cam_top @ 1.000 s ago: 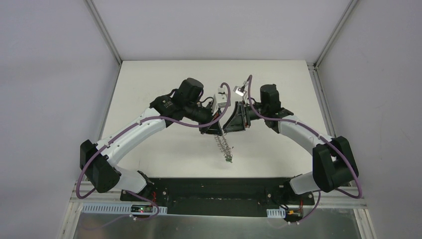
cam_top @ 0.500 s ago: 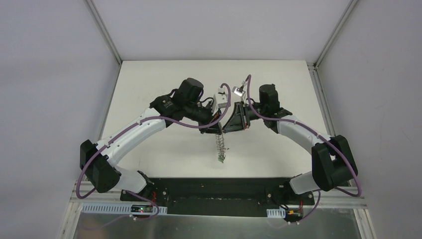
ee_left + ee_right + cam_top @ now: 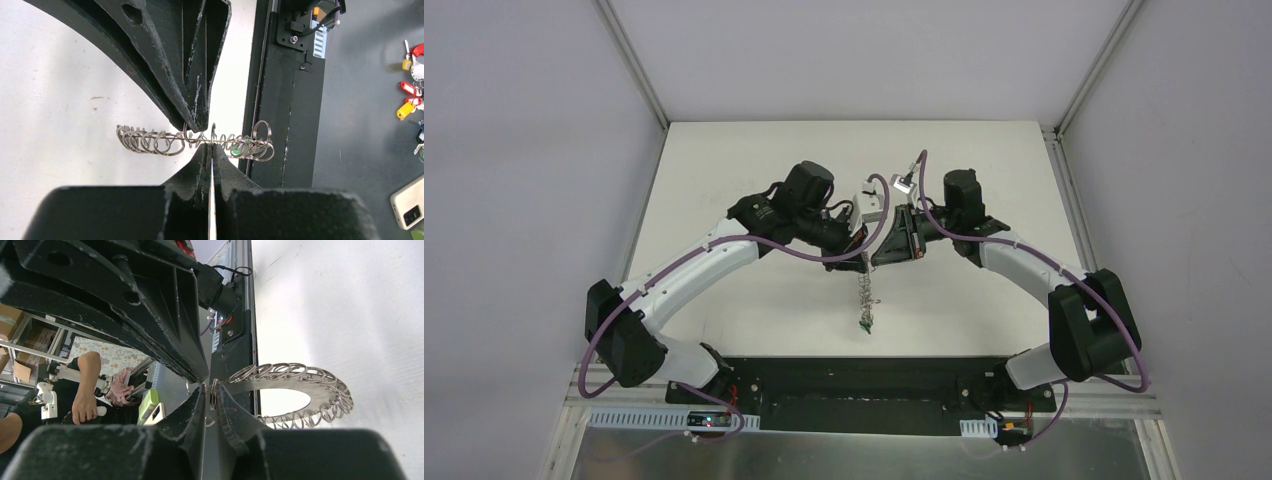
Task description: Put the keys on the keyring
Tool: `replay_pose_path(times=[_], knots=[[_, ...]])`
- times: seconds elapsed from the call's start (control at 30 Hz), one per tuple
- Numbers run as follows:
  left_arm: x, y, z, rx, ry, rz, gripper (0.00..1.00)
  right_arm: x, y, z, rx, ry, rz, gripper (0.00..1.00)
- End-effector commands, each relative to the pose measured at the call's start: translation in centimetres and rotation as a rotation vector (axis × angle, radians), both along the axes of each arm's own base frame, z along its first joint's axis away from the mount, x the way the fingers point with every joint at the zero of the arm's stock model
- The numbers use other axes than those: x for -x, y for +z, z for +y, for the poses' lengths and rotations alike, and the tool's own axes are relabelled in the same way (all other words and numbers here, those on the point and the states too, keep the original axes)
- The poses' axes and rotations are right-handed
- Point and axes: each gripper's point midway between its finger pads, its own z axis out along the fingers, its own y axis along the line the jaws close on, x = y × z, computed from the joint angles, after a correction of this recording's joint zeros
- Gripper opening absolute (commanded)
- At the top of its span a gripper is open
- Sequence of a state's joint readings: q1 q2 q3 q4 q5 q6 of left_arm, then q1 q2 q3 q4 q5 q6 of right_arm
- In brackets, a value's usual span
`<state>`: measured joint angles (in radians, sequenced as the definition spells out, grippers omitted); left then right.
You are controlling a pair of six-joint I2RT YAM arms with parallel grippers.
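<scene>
The keyring [image 3: 864,298] hangs edge-on below both grippers, above the table. My left gripper [image 3: 860,257] is shut on its rim; in the left wrist view the gripper [image 3: 211,146] pinches the ring among the wire loops [image 3: 150,141]. My right gripper [image 3: 877,257] meets it from the other side. In the right wrist view the gripper [image 3: 212,389] is closed on one wire loop beside the flat grey ring [image 3: 285,384]. The green key head [image 3: 235,148] shows among the loops, at the ring's low end [image 3: 864,325]. The yellow-gold key is not in view.
The white table [image 3: 754,180] lies under the arms, with a black base rail [image 3: 864,375] at its near edge. Off the table, the left wrist view shows coloured key tags [image 3: 411,65] and a phone [image 3: 407,210]. A person [image 3: 85,390] stands beyond the table.
The hanging keyring has swung left, its low end moving towards the left arm. Both grippers have hardly moved; the left stays closed on it and the right has closed from partly open.
</scene>
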<state>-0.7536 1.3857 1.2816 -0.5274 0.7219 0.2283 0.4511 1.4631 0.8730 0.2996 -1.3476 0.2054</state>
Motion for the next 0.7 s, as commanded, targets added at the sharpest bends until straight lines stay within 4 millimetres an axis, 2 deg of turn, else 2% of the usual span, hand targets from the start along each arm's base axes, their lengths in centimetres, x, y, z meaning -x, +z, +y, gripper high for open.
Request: replay_pose_path(times=[0.0, 0.23, 0.53, 0.6, 0.67], knots=[[0.3, 1.0, 0.0, 0.033, -0.042, -0.084, 0.0, -0.8, 1.4, 0.1, -0.027, -0.009, -0.07, 0.12], [0.2, 0.9, 0.1, 0.031, -0.047, -0.095, 0.0, -1.0, 1.6, -0.1, -0.022, -0.034, -0.103, 0.0], [0.2, 0.6, 0.2, 0.016, -0.064, -0.105, 0.0, -1.4, 1.7, -0.1, -0.003, -0.07, -0.172, 0.0], [0.3, 0.3, 0.5, 0.003, -0.092, -0.133, 0.06, -1.5, 2.1, -0.3, 0.003, -0.073, -0.219, 0.0], [0.3, 0.1, 0.8, -0.007, -0.115, -0.16, 0.17, -1.3, 2.5, -0.5, 0.01, -0.075, -0.26, 0.0]])
